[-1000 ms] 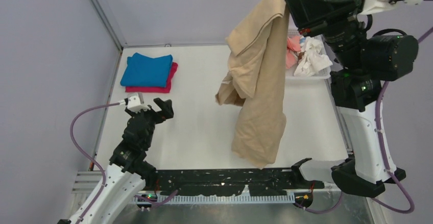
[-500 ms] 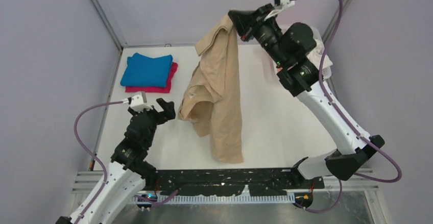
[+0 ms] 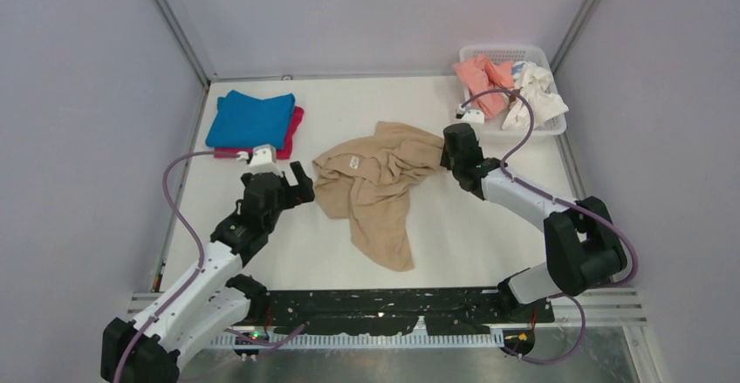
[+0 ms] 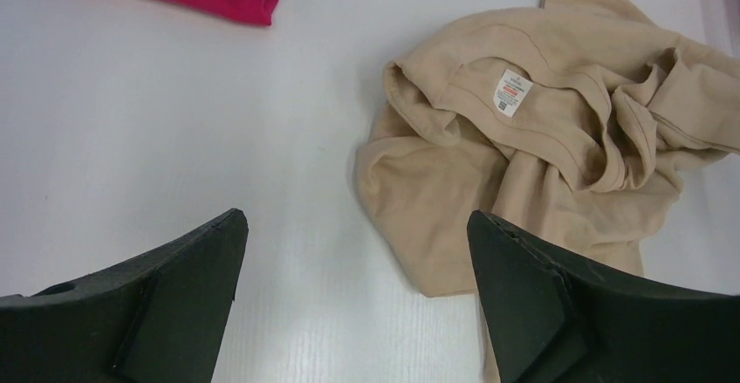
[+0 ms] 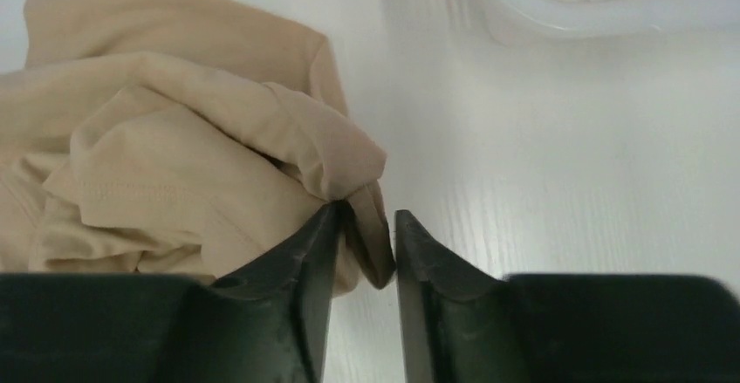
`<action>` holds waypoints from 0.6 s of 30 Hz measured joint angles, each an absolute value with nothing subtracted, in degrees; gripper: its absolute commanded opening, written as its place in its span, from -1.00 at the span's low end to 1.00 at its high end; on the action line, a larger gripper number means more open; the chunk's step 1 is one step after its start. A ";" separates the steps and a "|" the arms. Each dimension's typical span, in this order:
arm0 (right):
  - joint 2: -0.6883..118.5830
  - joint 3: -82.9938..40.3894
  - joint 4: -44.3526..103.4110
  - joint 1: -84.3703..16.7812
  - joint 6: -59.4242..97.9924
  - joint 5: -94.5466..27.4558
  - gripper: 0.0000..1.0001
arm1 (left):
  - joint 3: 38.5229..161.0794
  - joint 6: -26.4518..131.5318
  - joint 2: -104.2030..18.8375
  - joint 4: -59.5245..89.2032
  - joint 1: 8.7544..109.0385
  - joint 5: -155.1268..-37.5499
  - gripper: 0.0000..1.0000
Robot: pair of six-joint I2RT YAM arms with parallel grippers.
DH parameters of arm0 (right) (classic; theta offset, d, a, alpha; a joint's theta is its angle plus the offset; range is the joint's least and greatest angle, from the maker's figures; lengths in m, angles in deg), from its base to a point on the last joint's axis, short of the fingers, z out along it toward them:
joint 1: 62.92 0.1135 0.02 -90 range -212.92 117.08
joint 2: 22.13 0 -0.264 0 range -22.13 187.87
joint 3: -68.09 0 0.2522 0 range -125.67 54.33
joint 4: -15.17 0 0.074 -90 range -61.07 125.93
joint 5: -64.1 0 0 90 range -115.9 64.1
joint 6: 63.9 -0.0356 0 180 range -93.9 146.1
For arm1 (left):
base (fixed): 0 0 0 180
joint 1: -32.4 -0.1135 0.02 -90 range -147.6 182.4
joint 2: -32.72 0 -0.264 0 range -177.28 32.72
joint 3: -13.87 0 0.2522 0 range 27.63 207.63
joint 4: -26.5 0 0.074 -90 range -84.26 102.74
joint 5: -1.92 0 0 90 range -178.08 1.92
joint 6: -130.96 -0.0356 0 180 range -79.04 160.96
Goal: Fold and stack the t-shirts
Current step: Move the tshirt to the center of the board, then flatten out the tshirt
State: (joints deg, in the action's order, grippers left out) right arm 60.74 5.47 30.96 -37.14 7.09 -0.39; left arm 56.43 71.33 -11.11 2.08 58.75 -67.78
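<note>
The tan t-shirt [image 3: 375,182] lies crumpled on the white table, its neck label facing up [image 4: 513,91]. My right gripper [image 3: 445,158] sits low at the shirt's right edge. Its jaws stand slightly apart [image 5: 366,211], and a fold of the tan shirt [image 5: 174,139] still hangs loosely between the fingers. Wide open and empty, my left gripper [image 3: 301,184] hovers just left of the shirt [image 4: 353,217]. A folded blue t-shirt [image 3: 251,119] lies on a folded magenta t-shirt [image 3: 292,130] at the back left.
A white mesh basket [image 3: 524,53] at the back right holds a salmon-pink shirt [image 3: 484,73] and a white shirt [image 3: 532,91]. Its front wall [image 5: 593,8] is close behind my right gripper. Grey walls enclose the table on three sides.
My right arm swung the hanging tan shirt leftward and lowered it onto the table, and its jaws have parted. The left arm lowered a little beside the shirt's left edge.
</note>
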 measured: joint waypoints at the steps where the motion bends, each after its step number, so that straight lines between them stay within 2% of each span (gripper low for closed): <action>1: 61.17 5.47 31.52 -37.73 6.66 0.05 0.15 | 56.71 71.68 -12.12 2.08 58.75 -68.09 0.98; 2: 61.26 5.47 31.94 -38.12 6.26 0.73 0.42 | 56.95 71.94 -12.92 2.10 58.75 -68.35 0.98; 4: 61.11 5.27 32.03 -38.17 5.56 1.65 0.79 | 57.61 72.25 -14.91 2.17 58.75 -69.09 0.98; 5: 61.04 5.08 32.05 -38.12 5.39 2.13 0.84 | 57.87 72.38 -15.81 2.21 58.75 -69.42 0.98; 6: 60.80 4.95 32.07 -38.12 5.30 2.45 0.98 | 58.13 72.55 -16.71 2.21 58.75 -69.79 0.98; 9: 58.22 4.95 33.16 -37.99 5.54 2.85 0.90 | 58.94 73.17 -19.35 2.23 58.75 -70.60 0.98; 18: 40.72 5.82 34.85 -37.40 5.41 -1.15 0.90 | 62.75 74.43 -28.88 3.30 58.75 -76.44 0.98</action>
State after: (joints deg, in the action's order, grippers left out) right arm 40.72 5.82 34.85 -37.40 5.41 -1.15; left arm 62.75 74.43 -28.88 3.30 58.75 -76.44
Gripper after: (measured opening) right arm 0.950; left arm 0.992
